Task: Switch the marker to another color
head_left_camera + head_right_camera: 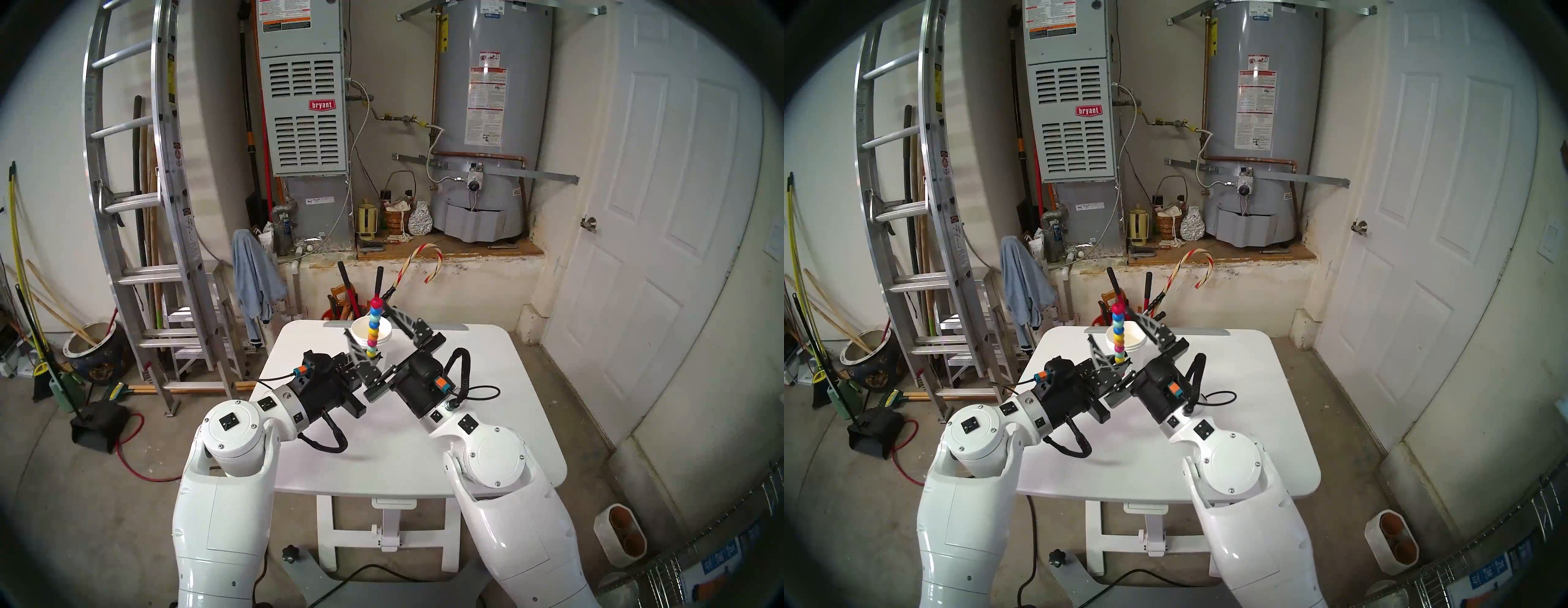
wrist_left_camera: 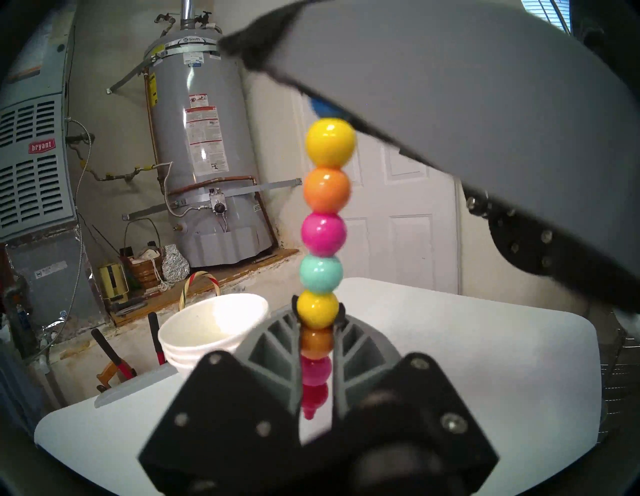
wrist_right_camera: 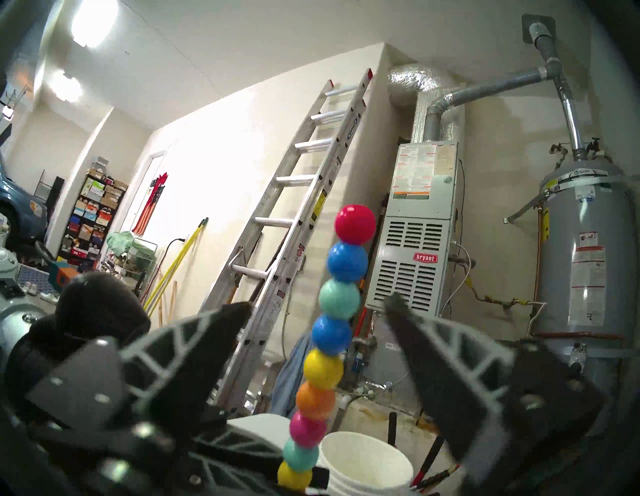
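Note:
The marker [image 1: 373, 325] is a stick of coloured beads with a red bead on top, standing upright in front of the white paper cup [image 1: 385, 330]. My left gripper [image 1: 372, 356] is shut on its lower beads. In the left wrist view the fingers [image 2: 277, 332] clamp it below a yellow bead [image 2: 317, 309], and its pink pointed tip hangs beneath. My right gripper [image 1: 365, 319] is open, one finger on each side of the marker's upper half, touching nothing. In the right wrist view the marker [image 3: 337, 298] rises between the spread fingers [image 3: 221, 329].
The white table [image 1: 466, 403] carries only the cup. Behind its far edge a bucket holds black- and red-handled tools [image 1: 344, 280] and a striped candy cane [image 1: 424, 254]. A ladder [image 1: 140, 191] stands left, a water heater [image 1: 488, 106] behind, a door [image 1: 657, 212] right.

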`<state>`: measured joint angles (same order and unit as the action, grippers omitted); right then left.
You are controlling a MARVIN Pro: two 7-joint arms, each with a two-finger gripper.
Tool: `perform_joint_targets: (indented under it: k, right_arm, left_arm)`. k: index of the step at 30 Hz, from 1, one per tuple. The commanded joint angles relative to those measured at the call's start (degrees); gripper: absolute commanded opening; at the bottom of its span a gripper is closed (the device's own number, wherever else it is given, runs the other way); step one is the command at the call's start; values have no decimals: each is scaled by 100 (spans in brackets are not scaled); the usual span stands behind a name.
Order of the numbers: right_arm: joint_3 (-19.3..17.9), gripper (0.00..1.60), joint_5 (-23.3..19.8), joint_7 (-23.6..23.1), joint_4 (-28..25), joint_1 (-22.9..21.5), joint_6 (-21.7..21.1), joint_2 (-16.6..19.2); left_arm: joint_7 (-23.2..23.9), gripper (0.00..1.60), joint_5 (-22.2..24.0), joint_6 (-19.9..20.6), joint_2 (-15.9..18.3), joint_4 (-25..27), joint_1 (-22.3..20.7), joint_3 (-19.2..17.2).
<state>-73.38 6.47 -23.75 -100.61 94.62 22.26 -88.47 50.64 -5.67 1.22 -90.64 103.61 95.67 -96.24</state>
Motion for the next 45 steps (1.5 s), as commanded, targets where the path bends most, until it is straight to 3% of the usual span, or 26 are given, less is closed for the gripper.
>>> perform_joint_targets:
  k: [1,7,11,12,13,15,21,22,33,42,45]
  right_arm:
    - [-53,160,-211,15,-271,-8,8,-57]
    - [-196,160,-403,75,-433,14,100,-93]
    - [-310,160,-749,72,-645,-4,37,-123]
    - [-321,160,-1086,31,-715,-1,-85,-123]
    - [-373,160,-1099,20,-775,1,-94,-134]
    - [-446,160,-1535,-4,-892,29,-318,-148]
    - [-1036,160,-2310,-38,-1383,266,-813,5]
    - [-1457,160,-2521,-96,-1526,506,-1134,247]
    - [-1763,160,-2362,-113,-1233,791,-956,446]
    - [-2024,160,-2386,-299,-875,1218,-819,529]
    - [-2026,160,-2300,-394,-721,1347,-653,553]
  left_arm:
    - [-34,0,37,-84,-16,103,-94,-31]
    - [-70,0,24,-132,10,-32,-82,-55]
    - [-87,0,27,-158,11,-130,-66,-81]
    - [-89,0,18,-172,18,-152,-63,-85]
    - [-90,0,15,-188,21,-172,-60,-89]
    - [-102,0,3,-227,24,-208,-57,-98]
    - [-151,0,44,-338,29,-279,-127,-205]
    - [-145,0,135,-446,3,-251,-157,-260]
    - [-139,0,235,-389,-47,-120,-255,-286]
    - [-193,0,506,-301,-149,-8,-649,-246]
    - [-390,0,586,-195,-182,-117,-962,-171]
